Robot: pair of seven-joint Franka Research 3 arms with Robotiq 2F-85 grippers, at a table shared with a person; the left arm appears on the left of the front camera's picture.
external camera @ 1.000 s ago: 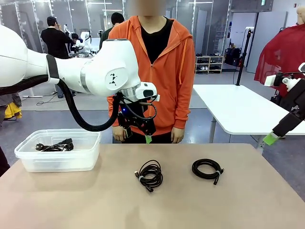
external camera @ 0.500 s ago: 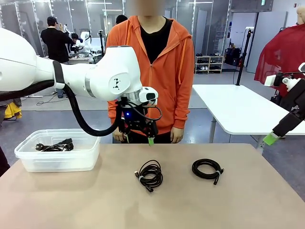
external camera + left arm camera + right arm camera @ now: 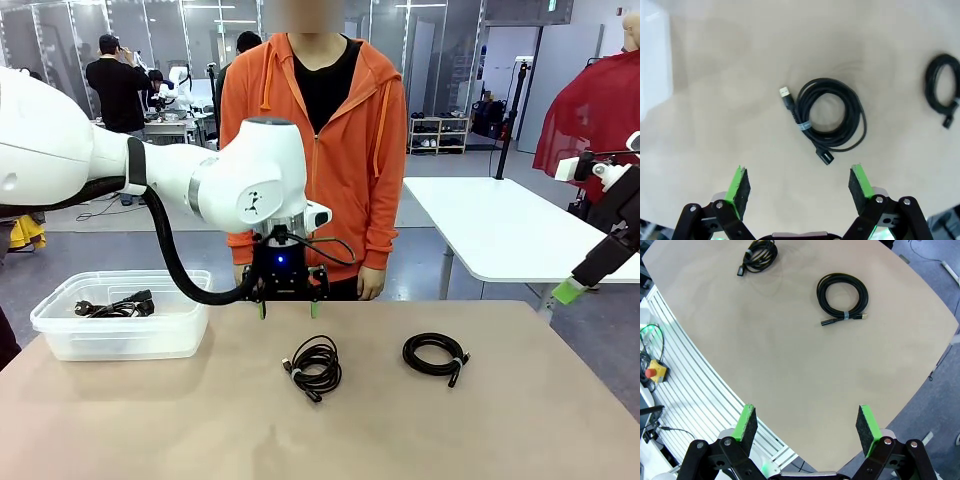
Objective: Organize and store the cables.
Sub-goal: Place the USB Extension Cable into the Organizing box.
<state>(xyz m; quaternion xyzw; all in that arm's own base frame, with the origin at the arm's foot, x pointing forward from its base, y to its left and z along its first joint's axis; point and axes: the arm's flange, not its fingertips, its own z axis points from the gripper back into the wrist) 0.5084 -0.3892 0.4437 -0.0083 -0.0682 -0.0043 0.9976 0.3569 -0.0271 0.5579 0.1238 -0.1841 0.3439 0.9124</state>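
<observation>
a loose coil of black cable [image 3: 314,367] lies flat near the middle of a beige table [image 3: 200,430]. the left gripper [image 3: 287,309] hangs in the air just above and behind it, fingers pointing down. the coil sits at about 5 o'clock from the fingertips, and they do not touch it. seen from the left wrist, the coil [image 3: 832,117] lies at about 1 o'clock from the left gripper [image 3: 799,172], whose green-padded fingers are spread wide and hold nothing.

a second coil [image 3: 435,355] lies at 3 o'clock from the first, well apart. a third cable [image 3: 115,305] rests inside a clear plastic tub [image 3: 120,345] at the table's 9 o'clock edge.

the right gripper [image 3: 575,288] is raised beyond the table's 3 o'clock edge. its wrist view shows its fingers [image 3: 749,422] wide apart and empty, with the second coil [image 3: 842,299] far off at 12 o'clock.

a person [image 3: 320,150] in an orange hoodie stands at 12 o'clock.
</observation>
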